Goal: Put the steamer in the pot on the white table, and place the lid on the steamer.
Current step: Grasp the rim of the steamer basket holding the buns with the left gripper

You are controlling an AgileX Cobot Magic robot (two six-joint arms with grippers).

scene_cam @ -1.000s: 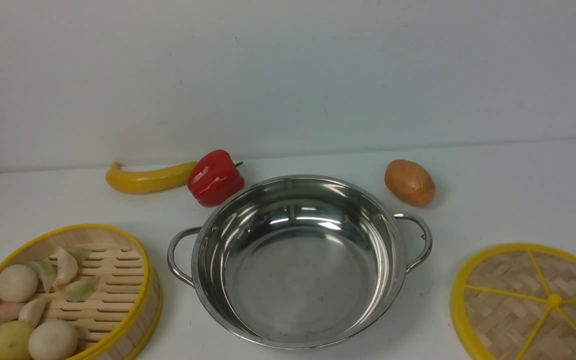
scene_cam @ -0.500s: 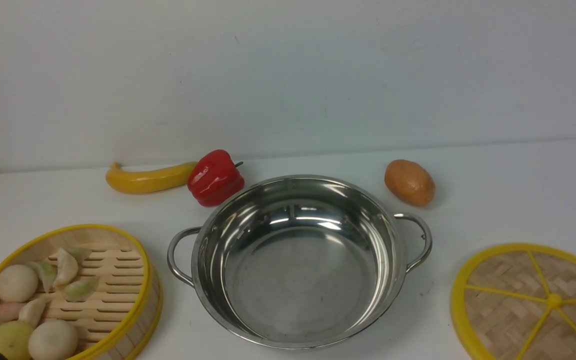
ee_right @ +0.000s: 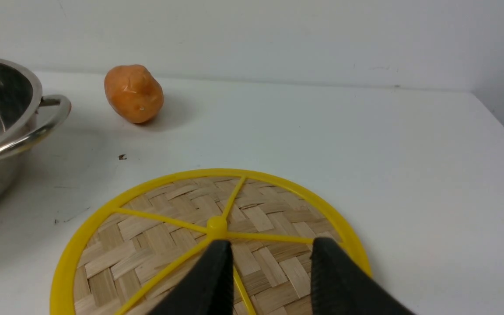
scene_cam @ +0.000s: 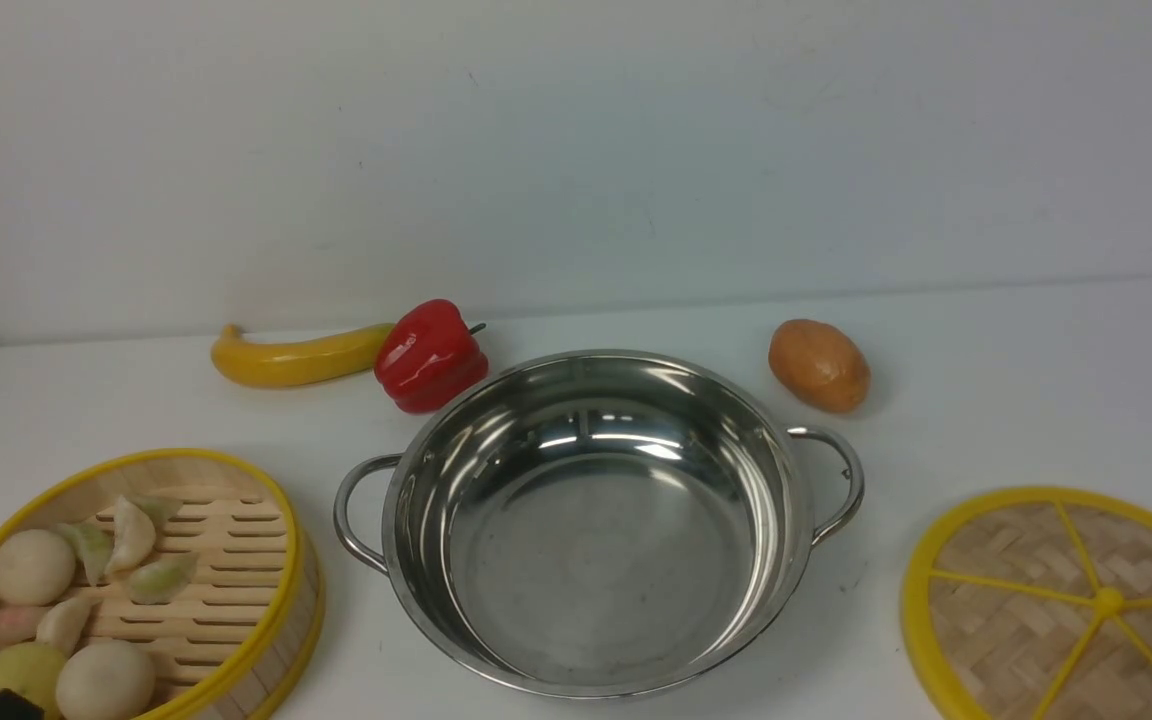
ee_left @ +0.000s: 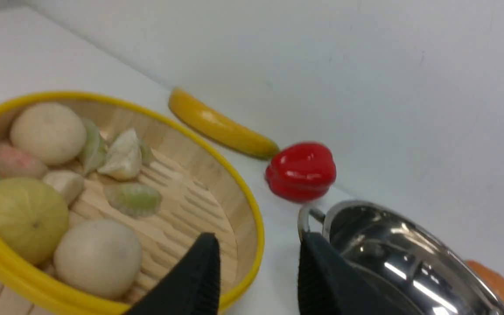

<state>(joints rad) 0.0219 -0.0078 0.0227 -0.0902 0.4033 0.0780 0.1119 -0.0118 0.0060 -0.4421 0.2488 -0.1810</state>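
My left gripper (ee_left: 257,245) hovered with its jaws apart, holding nothing, over the near edge of the steamer (scene_cam: 226,580), which sat at the left of the white table (scene_cam: 986,400). The pot (scene_cam: 596,570) stood in the middle. At the right the lid (scene_cam: 1026,600) lay flat, and my right gripper (ee_right: 270,249) hung just above it, jaws apart, gripping nothing

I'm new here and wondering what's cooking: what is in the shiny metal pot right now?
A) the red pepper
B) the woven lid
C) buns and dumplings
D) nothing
D: the pot shows only its bare steel floor, while the steamer stands apart on its left and the lid lies apart on its right.
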